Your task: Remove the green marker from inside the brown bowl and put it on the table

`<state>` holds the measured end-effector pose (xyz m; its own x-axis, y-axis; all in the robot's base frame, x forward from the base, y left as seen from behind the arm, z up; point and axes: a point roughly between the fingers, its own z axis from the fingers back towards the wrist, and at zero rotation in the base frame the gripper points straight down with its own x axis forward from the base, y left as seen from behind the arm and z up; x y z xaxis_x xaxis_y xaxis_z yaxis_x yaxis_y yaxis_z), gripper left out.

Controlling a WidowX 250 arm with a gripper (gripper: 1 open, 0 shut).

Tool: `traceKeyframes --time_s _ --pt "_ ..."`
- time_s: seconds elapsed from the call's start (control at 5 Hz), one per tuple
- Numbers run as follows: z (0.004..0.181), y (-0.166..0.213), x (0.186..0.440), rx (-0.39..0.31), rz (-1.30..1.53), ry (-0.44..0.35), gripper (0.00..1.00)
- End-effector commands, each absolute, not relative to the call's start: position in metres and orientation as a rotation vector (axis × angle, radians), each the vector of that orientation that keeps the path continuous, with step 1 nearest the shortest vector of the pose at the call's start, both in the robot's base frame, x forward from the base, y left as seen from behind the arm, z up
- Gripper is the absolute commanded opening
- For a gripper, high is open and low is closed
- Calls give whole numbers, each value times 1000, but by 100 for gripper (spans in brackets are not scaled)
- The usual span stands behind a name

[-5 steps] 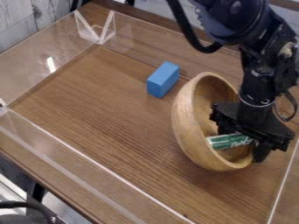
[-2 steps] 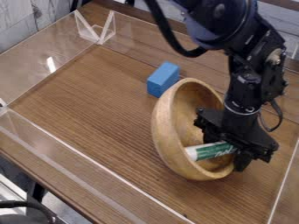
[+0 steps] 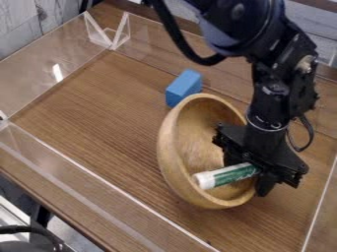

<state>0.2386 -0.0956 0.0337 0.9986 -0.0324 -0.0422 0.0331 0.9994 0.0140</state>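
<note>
The brown bowl (image 3: 179, 148) sits right of the middle of the table (image 3: 93, 118), tipped so its opening faces the camera. Inside it, low against the near wall, lies the green marker (image 3: 224, 177), a white barrel with green print pointing left. My gripper (image 3: 259, 169) reaches down into the bowl from above, its black fingers (image 3: 279, 177) over the marker's right end. That end is hidden behind the fingers. I cannot make out whether the fingers clamp the marker or only straddle it.
A blue rectangular block (image 3: 184, 88) lies just behind the bowl's far rim. Low clear acrylic walls (image 3: 39, 162) edge the table on the left and front, with a folded clear piece (image 3: 108, 32) at the back left. The dark arm (image 3: 270, 49) rises over the bowl's right side.
The bowl has shifted left and tipped more toward the camera. The gripper has sunk lower and leftward in it, and more of the marker now shows to the left of the fingers.
</note>
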Motion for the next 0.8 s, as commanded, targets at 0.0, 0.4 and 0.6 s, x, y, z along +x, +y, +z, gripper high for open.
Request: traceKeyframes --time_s 0.0,0.4,0.6 --pt "44 -94 240 8 -49 14 0" --pt "51 -91 239 9 -67 16 0" --pt "56 -90 238 7 -74 25 0"
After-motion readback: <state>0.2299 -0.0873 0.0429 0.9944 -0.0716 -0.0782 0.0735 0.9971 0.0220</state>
